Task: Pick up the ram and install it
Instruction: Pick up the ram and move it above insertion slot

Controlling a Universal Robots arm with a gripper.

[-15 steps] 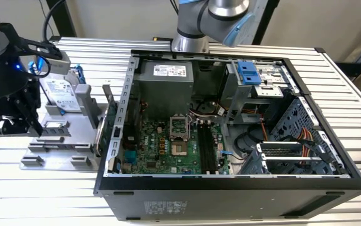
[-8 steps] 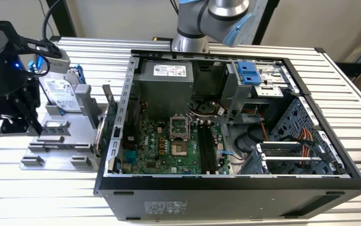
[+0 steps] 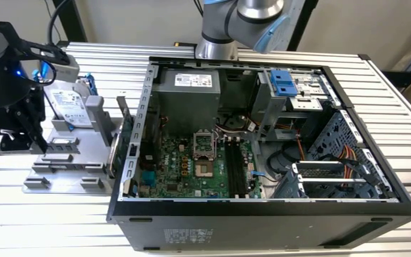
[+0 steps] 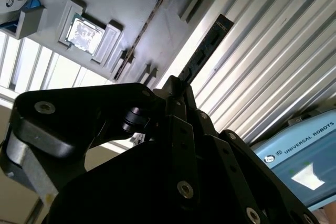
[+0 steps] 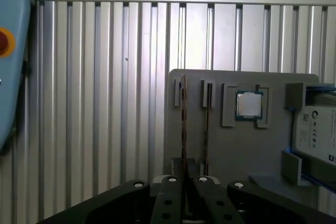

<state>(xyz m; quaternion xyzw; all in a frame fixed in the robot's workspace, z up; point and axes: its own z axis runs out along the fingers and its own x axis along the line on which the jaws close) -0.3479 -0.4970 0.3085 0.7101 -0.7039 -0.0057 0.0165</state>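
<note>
So, closest in: the gripper (image 5: 184,182) has its two fingers drawn in tight, and in both wrist views the ram (image 5: 183,124) runs straight out from between them. I'd call that clamped on the near end of the stick. It hangs thin edge down in the air above the empty outermost slot of the gray parts holder (image 5: 231,150), right at the holder's rim next to the ribbed table (image 5: 105,103). Makes sense to me: on edge, both flat faces are exposed for a pinch, and the rim slot leaves room for a finger on the outside. It's lifted off the slot, not seated.

Just beside it a second stick (image 5: 206,124) sits in the next slot, same orientation. Past that, the CPU chip (image 5: 248,103) lies flat in its own pocket, then the hard drive (image 5: 317,129). Everything gets its own spot, so nothing touches.

Way off on the exterior view's right, the open PC case (image 3: 262,214) lies on its side with the board facing up, and the long memory slots (image 3: 235,166) look unfilled, so I'd say no install yet.
</note>
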